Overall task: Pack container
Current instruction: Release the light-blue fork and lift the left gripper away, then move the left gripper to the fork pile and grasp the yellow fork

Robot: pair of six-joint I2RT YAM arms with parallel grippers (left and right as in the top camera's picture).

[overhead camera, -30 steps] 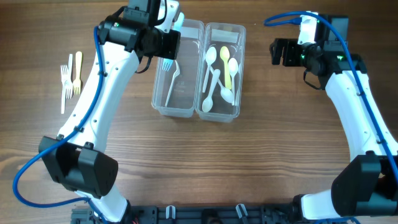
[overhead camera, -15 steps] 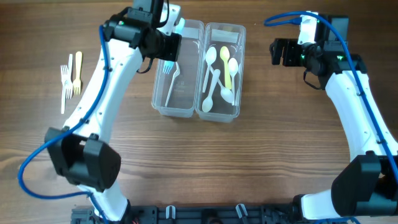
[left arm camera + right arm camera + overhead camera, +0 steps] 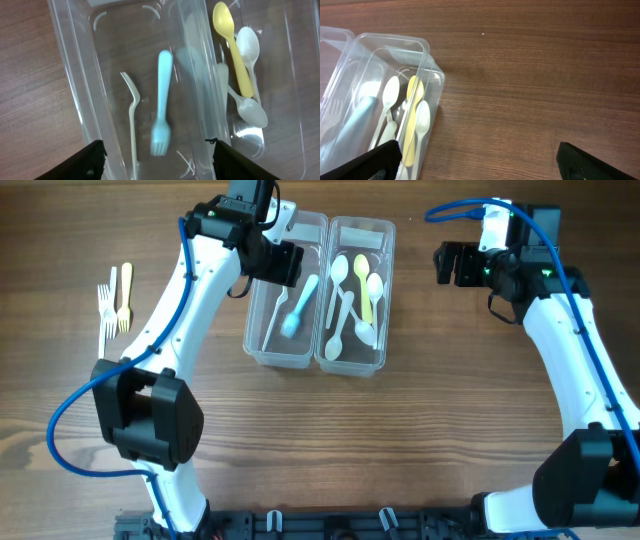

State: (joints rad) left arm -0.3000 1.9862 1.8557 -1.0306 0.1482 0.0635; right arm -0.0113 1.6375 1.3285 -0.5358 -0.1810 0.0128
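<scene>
blue fork lies blurred in the left container, just ahead of the spread, empty fingers of the left gripper, beside a clear fork — if it bounces, it could wedge against the wall. right gripper is spread too, holding nothing.

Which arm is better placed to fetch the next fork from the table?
Left. The loose forks lie on its side, and the left gripper is open; the right gripper is beyond the spoon container.
</scene>
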